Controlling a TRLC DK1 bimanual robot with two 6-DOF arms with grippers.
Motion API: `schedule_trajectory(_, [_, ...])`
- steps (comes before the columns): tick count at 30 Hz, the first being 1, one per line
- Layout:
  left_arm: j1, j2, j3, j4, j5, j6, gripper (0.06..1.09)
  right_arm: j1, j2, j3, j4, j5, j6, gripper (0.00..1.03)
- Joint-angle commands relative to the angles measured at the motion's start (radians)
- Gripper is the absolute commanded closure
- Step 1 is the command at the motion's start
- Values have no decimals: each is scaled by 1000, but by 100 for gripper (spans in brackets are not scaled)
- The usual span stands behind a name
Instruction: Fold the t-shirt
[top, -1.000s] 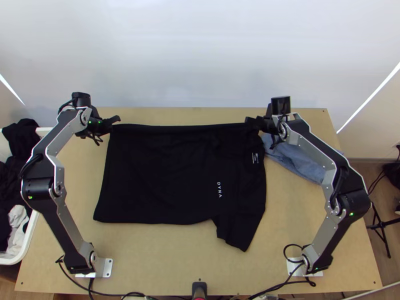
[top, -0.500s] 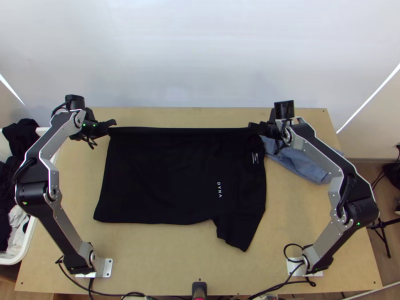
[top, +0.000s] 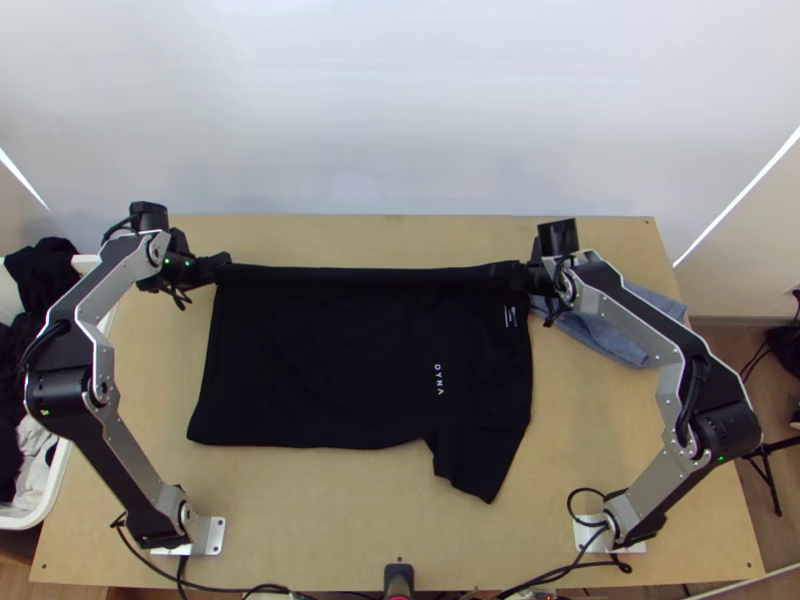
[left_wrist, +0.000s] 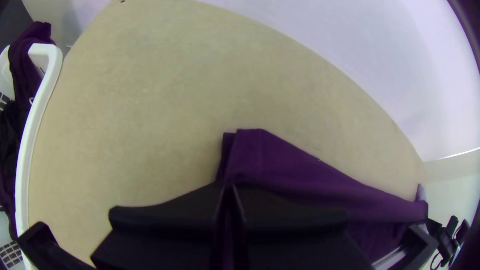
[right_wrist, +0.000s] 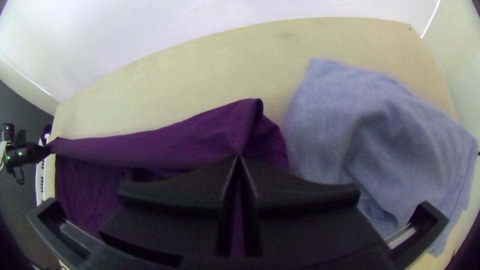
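Note:
The black t-shirt (top: 330, 360) lies mostly flat on the table, its neck toward the right and one sleeve toward the near edge. Its far side is folded over in a long strip. At the strip's left end my left gripper (top: 222, 262) is shut on the cloth; in the left wrist view, the fingers of the left gripper (left_wrist: 229, 189) meet over the shirt (left_wrist: 285, 160). My right gripper (top: 522, 272) pinches the strip's right end near the collar. Seen from the right wrist, the right gripper (right_wrist: 239, 159) is closed on the shirt (right_wrist: 195, 135), which looks purple there.
A crumpled blue-grey cloth (top: 610, 325) lies beside the collar, partly under the right arm. At the left edge stands a white basket (top: 58, 475) with dark and pale clothes. Bare table (top: 330, 510) stretches along the near side, where a dark device stands at the edge.
Both grippers have come nearer to the table's near edge with the shirt's far edge between them. The blue-grey cloth has stayed about where it was.

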Motion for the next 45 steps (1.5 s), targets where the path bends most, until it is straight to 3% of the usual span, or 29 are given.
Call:
schedule_trajectory(1, [2, -30, -57, 7, 0, 11, 105, 15, -10, -42, 10, 26, 8, 100])
schedule_trajectory(26, [-11, -147, -276, 79, 9, 8, 105, 58, -25, -248, 153, 115, 36, 100])
schedule_trajectory(28, [-17, -157, -302, 107, 17, 45, 105, 58, -30, -248, 153, 115, 36, 91])
schedule_trajectory(29, [-21, -165, -321, 128, 20, 75, 102, 58, -39, -249, 148, 115, 36, 80])
schedule_trajectory(31, [-34, -194, -358, 156, 17, 91, 80, 58, -59, -252, 124, 115, 43, 58])
schedule_trajectory(35, [-35, -317, -486, 317, 18, 103, 30, 59, -163, -278, 68, 115, 63, 41])
schedule_trajectory(40, [-21, -407, -551, 394, 18, 98, 15, 74, -386, -355, -10, 115, 143, 16])
schedule_trajectory(45, [-6, -433, -562, 395, 18, 98, 12, 137, -660, -429, -240, 113, 338, 16])
